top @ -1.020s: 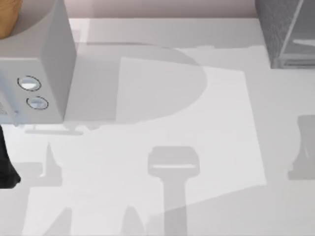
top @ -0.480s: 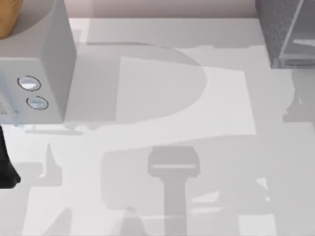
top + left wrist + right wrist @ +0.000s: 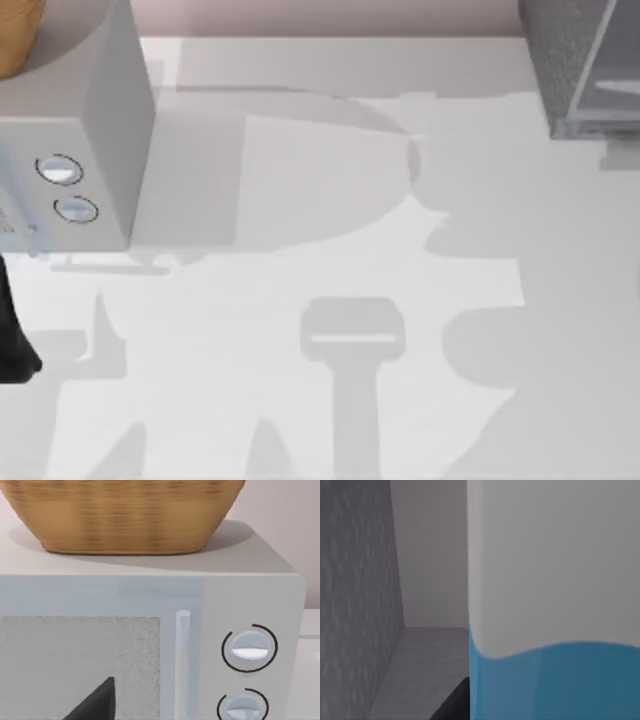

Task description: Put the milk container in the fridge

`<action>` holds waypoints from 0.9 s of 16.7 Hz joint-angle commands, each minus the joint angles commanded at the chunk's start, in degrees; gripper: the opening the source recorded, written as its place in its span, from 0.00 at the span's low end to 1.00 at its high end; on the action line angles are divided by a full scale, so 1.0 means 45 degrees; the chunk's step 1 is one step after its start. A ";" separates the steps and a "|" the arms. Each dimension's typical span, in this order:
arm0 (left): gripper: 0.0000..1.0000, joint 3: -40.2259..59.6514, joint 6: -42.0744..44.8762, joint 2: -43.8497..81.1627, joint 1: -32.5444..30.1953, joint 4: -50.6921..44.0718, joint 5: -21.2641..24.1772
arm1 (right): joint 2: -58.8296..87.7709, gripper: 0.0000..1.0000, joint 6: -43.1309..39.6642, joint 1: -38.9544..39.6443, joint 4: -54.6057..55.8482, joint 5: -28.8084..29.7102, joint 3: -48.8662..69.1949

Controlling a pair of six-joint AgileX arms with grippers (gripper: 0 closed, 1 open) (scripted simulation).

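Note:
The milk container (image 3: 555, 630), white on top and bright blue below, sits very close in the right wrist view. A dark fingertip (image 3: 456, 700) of my right gripper lies against its side, so the gripper is shut on it. Beside the carton rises the fridge's speckled grey wall (image 3: 355, 605), with a pale floor and back wall beyond. From above, the fridge (image 3: 580, 65) stands at the table's back right corner. My left arm (image 3: 14, 335) is parked at the left edge, and one of its dark fingertips (image 3: 97, 702) points at the microwave door.
A grey microwave (image 3: 70, 150) with two round knobs (image 3: 60, 170) stands at the back left, and a wicker basket (image 3: 120, 515) rests on top of it. Broad arm shadows fall across the white table (image 3: 300, 420).
The right arm's shadow on the table has slid from mid right towards the back, up to the fridge's front. The large shadows in the middle have shifted. The left arm has stayed still.

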 joint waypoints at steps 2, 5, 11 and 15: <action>1.00 0.0000 0.0000 0.0000 0.0000 0.0000 0.0000 | 0.1934 0.00 0.0017 -0.0249 0.1066 -0.0227 0.0870; 1.00 0.0000 0.0000 0.0000 0.0000 0.0000 0.0000 | 0.3827 0.00 0.0035 -0.0503 0.2187 -0.0471 0.1787; 1.00 0.0000 0.0000 0.0000 0.0000 0.0000 0.0000 | 0.4500 0.00 0.0041 -0.0595 0.2607 -0.0565 0.2131; 1.00 0.0000 0.0000 0.0000 0.0000 0.0000 0.0000 | 0.4798 0.00 0.0069 -0.0473 0.2255 -0.0523 0.2560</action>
